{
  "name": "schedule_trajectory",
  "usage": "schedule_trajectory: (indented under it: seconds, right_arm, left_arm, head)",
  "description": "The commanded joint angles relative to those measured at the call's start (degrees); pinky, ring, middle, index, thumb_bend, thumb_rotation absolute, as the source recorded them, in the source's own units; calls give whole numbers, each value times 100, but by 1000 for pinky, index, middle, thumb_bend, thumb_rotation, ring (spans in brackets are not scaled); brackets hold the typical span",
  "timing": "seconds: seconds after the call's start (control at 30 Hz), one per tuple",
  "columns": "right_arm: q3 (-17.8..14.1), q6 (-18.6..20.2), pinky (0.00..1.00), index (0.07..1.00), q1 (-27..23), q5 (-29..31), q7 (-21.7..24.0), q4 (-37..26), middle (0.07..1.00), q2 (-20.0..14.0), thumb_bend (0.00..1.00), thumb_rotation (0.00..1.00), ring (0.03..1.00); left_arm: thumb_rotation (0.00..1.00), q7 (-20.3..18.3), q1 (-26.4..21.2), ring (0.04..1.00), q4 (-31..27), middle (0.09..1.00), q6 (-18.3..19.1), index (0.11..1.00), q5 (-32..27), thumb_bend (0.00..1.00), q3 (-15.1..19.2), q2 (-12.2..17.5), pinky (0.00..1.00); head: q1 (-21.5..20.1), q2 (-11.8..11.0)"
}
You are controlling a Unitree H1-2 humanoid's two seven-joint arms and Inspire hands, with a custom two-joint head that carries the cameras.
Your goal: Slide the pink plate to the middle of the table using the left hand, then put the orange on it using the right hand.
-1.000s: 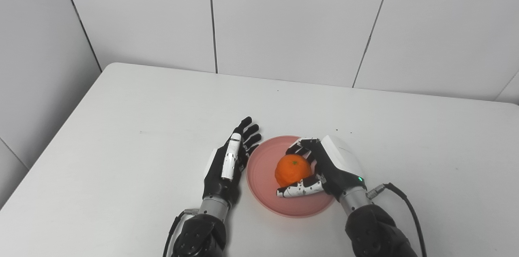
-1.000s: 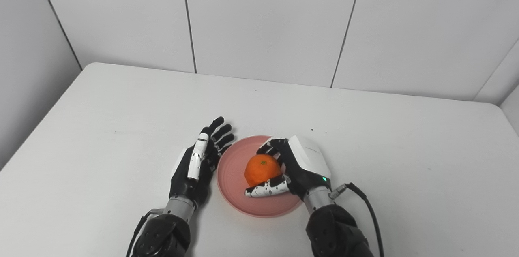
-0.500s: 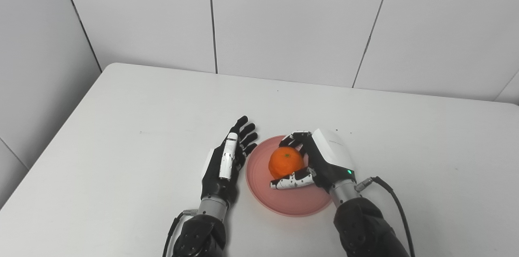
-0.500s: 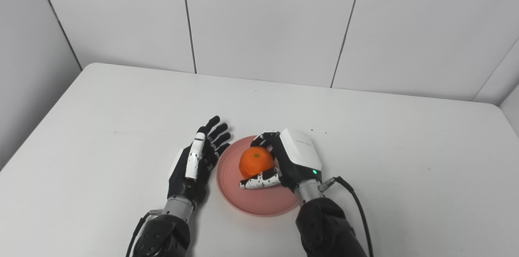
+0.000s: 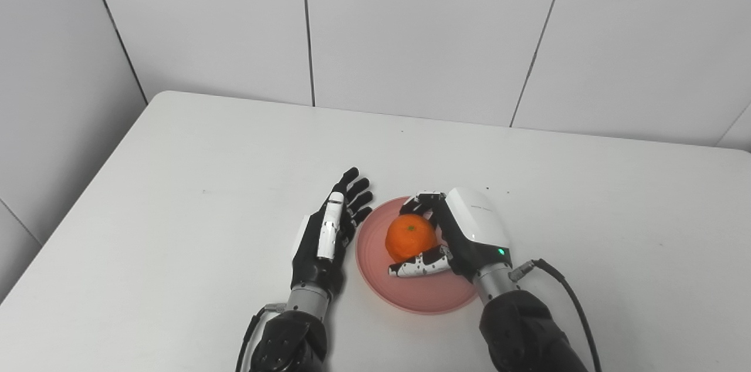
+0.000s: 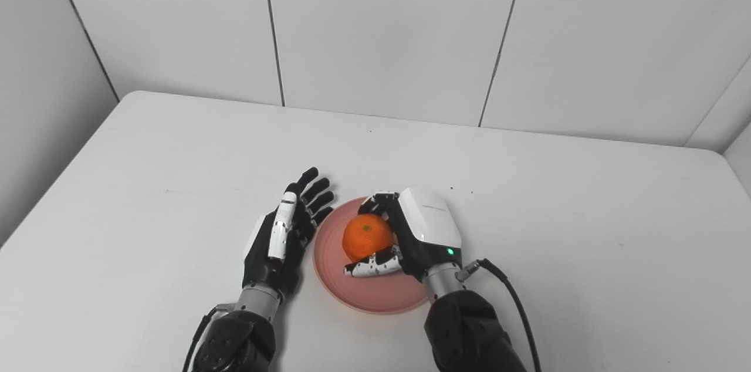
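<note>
Since a second ago my right hand (image 5: 463,231) has carried the orange (image 5: 410,237) leftward and a little farther from me over the pink plate (image 5: 410,293); the fruit now sits left of the dish's centre, where before it was about at the centre. That hand is clenched around the orange: the thumb runs along its near underside, the fingers (image 5: 419,203) curl over its far side, and the white back shell faces up and to the right with a small green light showing near the wrist. I cannot tell whether the fruit touches the plate or hangs just above it. A black cable (image 5: 563,296) loops off the right wrist across the counter (image 5: 176,184) toward the bottom edge.

My left hand (image 5: 328,237) has drifted very slightly left and holds nothing. It stands on edge with its fingers spread and pointing away from me, just beside the plate's left rim. Whether the fingertips touch the rim I cannot tell.

The plate lies on the white counter, near its front edge and roughly midway between its left and right sides. It has stayed where it was through these frames. Beyond the counter stands a white panelled wall (image 5: 410,26) with dark seams
</note>
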Motion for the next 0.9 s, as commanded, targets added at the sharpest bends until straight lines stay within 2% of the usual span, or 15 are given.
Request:
schedule_trajectory:
  seconds: [0.0,0.03,0.07,0.1,0.17,0.2,0.27,0.3,0.37,0.57,0.77,0.87]
  right_arm:
    - [40,-204,285,491,-45,-82,83,-196,513,-64,522,141,395]
    - [51,-177,296,492,-42,-79,144,-225,528,-82,523,142,413]
    - [58,-158,309,563,-42,-75,184,-244,544,-94,693,138,430]
    - [68,-164,317,608,-39,-64,235,-268,553,-123,799,136,440]
    - [85,-169,437,662,-38,-46,361,-312,643,-182,904,163,554]
    - [94,-165,534,710,-41,-38,430,-332,713,-210,941,193,643]
    - [107,-103,606,770,-40,-34,623,-399,778,-263,976,236,718]
    - [114,-65,610,773,-30,-50,705,-455,782,-288,978,239,722]
    - [115,-33,682,829,-5,-83,831,-563,827,-332,997,286,786]
    - [2,-209,830,927,73,5,865,-760,909,-417,1000,395,886]
    - [-183,-325,889,976,125,125,726,-931,955,-471,1000,488,936]
    - [-429,-279,880,990,166,357,691,-1129,967,-420,1000,507,944]
  left_arm:
    - [1000,-16,-19,889,-35,897,-85,882,10,386,-5,-21,879]
    - [1000,-27,-21,890,-29,898,-92,883,0,388,-3,-14,882]
    - [1000,-34,-22,891,-26,900,-95,885,-6,389,-1,-11,885]
    - [1000,-24,-23,892,-32,901,-85,886,8,389,-1,-9,887]
    - [1000,-11,-26,889,-39,897,-75,882,28,387,0,-4,884]
    - [1000,-9,-28,889,-41,897,-73,881,33,382,0,-1,883]
    - [1000,-24,-28,890,-37,898,-88,883,27,382,-1,12,883]
    - [1000,-33,-24,890,-43,899,-88,883,11,382,3,15,883]
    - [1000,-41,-18,890,-50,898,-88,884,-3,381,8,26,886]
    - [1000,-88,-13,892,-33,901,-136,889,-52,387,22,66,891]
    - [1000,-123,13,894,-72,904,-114,893,-90,384,30,91,892]
    - [1000,-149,17,895,-70,905,-117,896,-132,382,51,99,889]
  head:
    - [7,-5]
    - [-6,-10]
    - [-6,-10]
    - [-18,-10]
    - [-24,-10]
    - [-24,-10]
    - [-29,-10]
    - [-39,-10]
    - [-52,-12]
    - [-123,-13]
    - [-171,-15]
    - [-230,-34]
